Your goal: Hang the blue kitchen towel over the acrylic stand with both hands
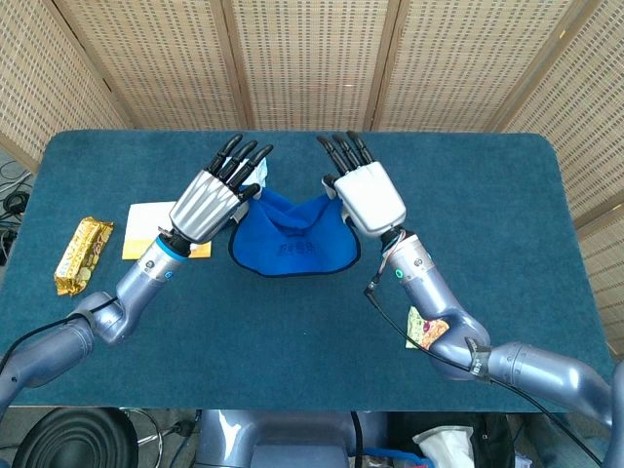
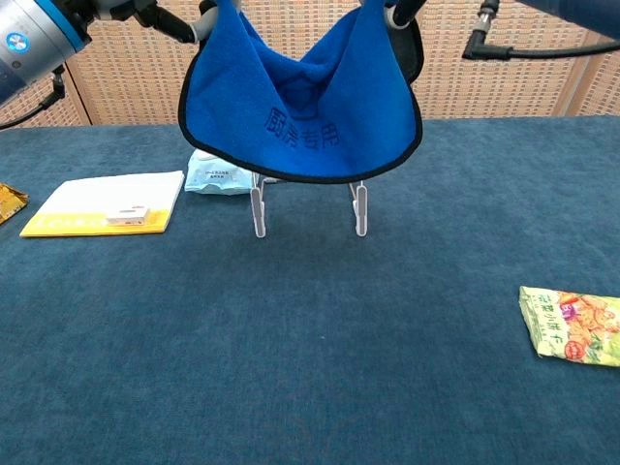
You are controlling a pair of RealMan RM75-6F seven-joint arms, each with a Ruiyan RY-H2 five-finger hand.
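A blue kitchen towel [image 2: 302, 107] hangs in the air above the clear acrylic stand [image 2: 308, 207], sagging in the middle — its two upper corners held up. The left hand [image 1: 208, 201] pinches one corner and the right hand [image 1: 369, 198] the other, remaining fingers stretched out straight. A white packet [image 2: 220, 176] lies just left of the stand on the blue table [image 2: 310, 368].

Matt, fleecy blue cloth towel [image 2: 300, 107] above a clear glossy acrylic stand [image 2: 308, 206] on napped teal tablecloth [image 2: 291, 368].
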